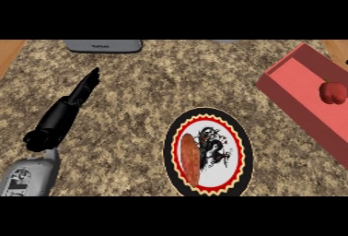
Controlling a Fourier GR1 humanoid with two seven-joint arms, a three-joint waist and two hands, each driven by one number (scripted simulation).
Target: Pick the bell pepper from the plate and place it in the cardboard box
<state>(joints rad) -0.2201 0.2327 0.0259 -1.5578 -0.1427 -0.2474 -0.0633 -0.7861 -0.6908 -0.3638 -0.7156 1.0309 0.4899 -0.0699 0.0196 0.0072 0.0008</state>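
Note:
A red bell pepper lies inside the reddish open box at the right edge of the head view. No hand touches it. The round plate, black-rimmed with a red and yellow border and a dark drawing, sits at the lower middle and carries a long orange-brown sausage-like item on its left side. My left hand is at the left, well away from plate and box, its fingers straight and pointing up and to the right, holding nothing. My right hand does not show.
A grey flat appliance lies at the counter's far edge, upper left. Wooden strips show at the top corners. Speckled granite counter spreads between my left hand and the plate.

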